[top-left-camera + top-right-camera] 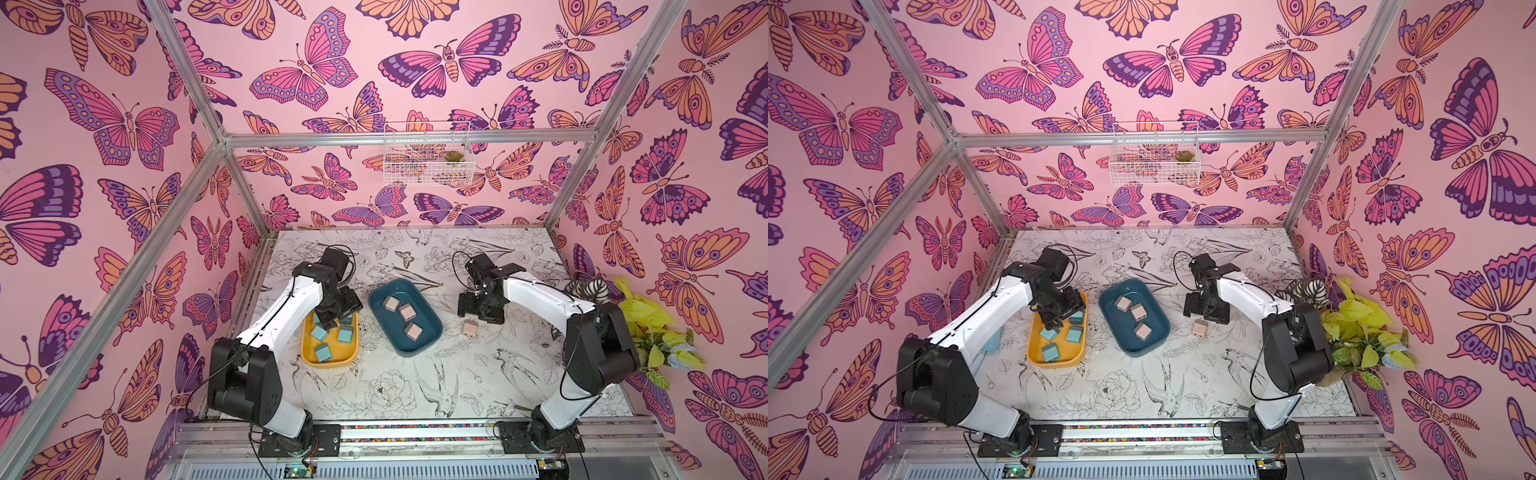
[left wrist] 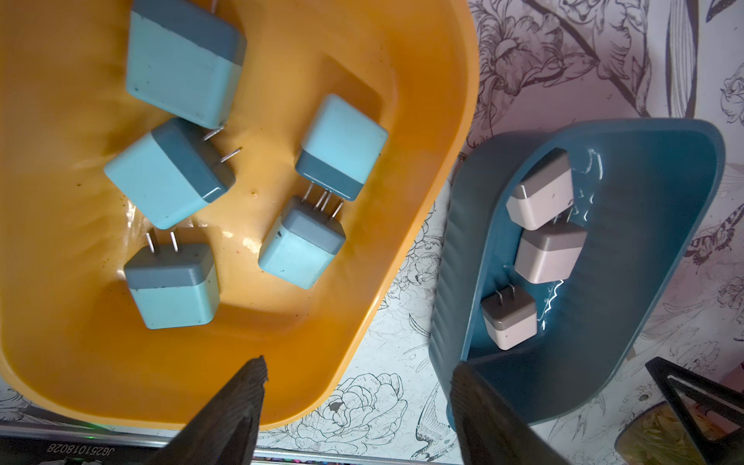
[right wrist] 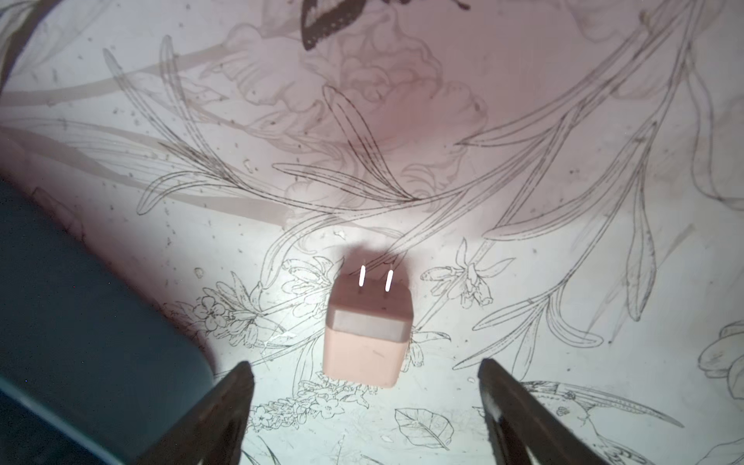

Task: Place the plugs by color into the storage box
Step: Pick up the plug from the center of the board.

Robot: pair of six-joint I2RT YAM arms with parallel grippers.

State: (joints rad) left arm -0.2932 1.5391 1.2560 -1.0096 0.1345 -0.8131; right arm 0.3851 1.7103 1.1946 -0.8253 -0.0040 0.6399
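Counting five teal plugs (image 2: 340, 145), four pink plugs (image 1: 469, 328), two trays (image 2: 100, 362), both jaws apart.

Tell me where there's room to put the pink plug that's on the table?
The blue tray has bare floor along the side facing that pink plug; its three plugs line the other side. The table is bare in front of both trays. The yellow tray is crowded with five blue plugs.

I see my right gripper (image 3: 365, 362) spread wide, the pink plug (image 3: 366, 338) lying loose just ahead between its jaws, prongs pointing away; the blue tray (image 3: 80, 322) sits beside one jaw.
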